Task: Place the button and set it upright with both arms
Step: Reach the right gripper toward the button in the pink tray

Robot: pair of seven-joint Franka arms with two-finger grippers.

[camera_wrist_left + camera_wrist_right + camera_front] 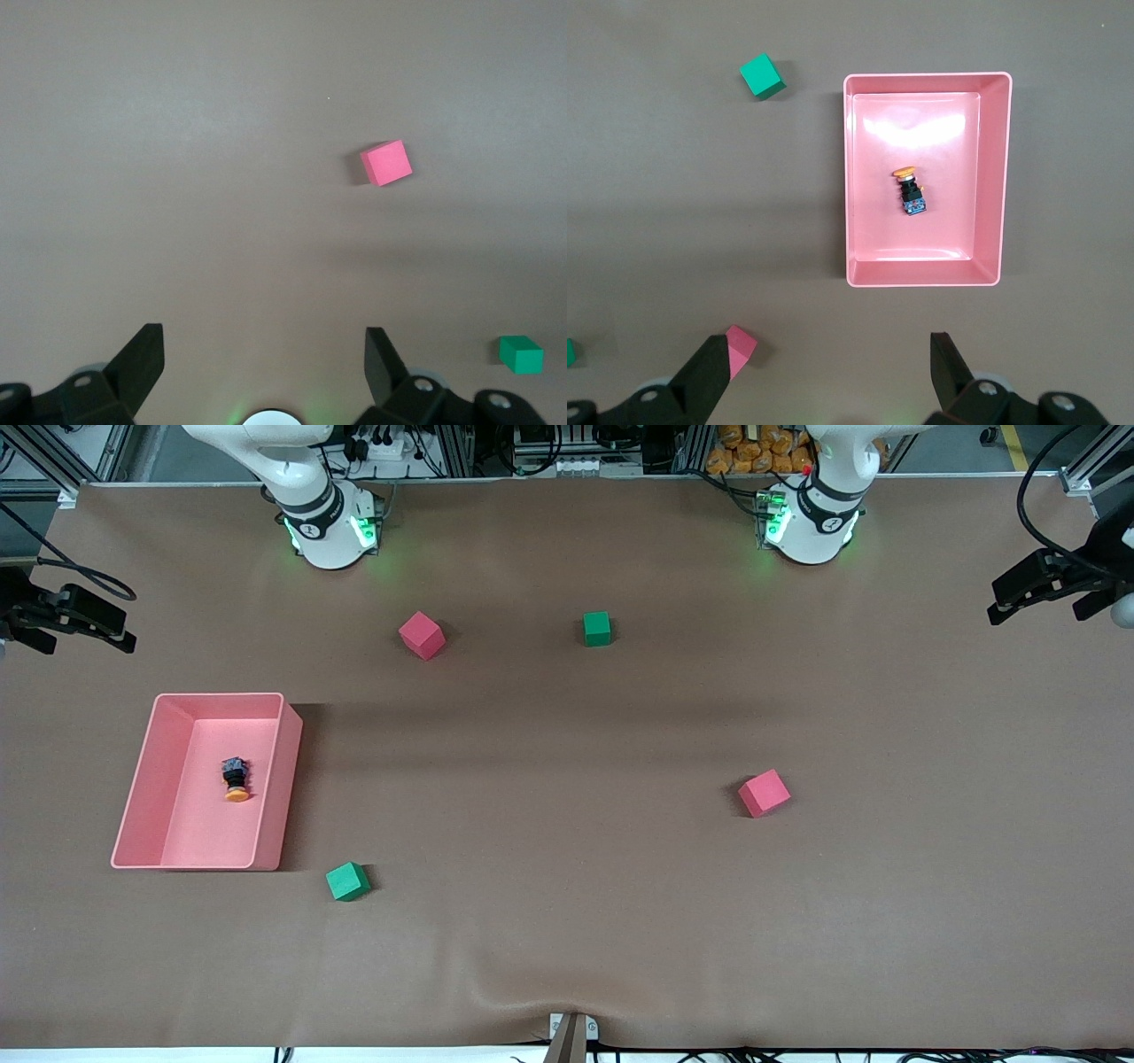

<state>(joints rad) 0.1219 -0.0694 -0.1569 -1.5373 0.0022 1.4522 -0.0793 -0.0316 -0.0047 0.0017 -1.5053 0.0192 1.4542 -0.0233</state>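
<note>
The button [236, 779] lies on its side in a pink tray [282, 779] toward the right arm's end of the table, its orange cap pointing toward the front camera. It also shows in the right wrist view [909, 189], inside the tray [921, 274]. My right gripper [827, 347] is open and empty, high over bare table beside the tray. My left gripper [263, 341] is open and empty, high over bare table. Both grippers show in the front view, and the arms' bases.
Two pink cubes [421, 635] [764, 793] and two green cubes [597, 628] [347, 881] lie scattered on the brown table. The left wrist view shows a pink cube [386, 163] and a green cube [520, 354]. My black grippers hang at both ends.
</note>
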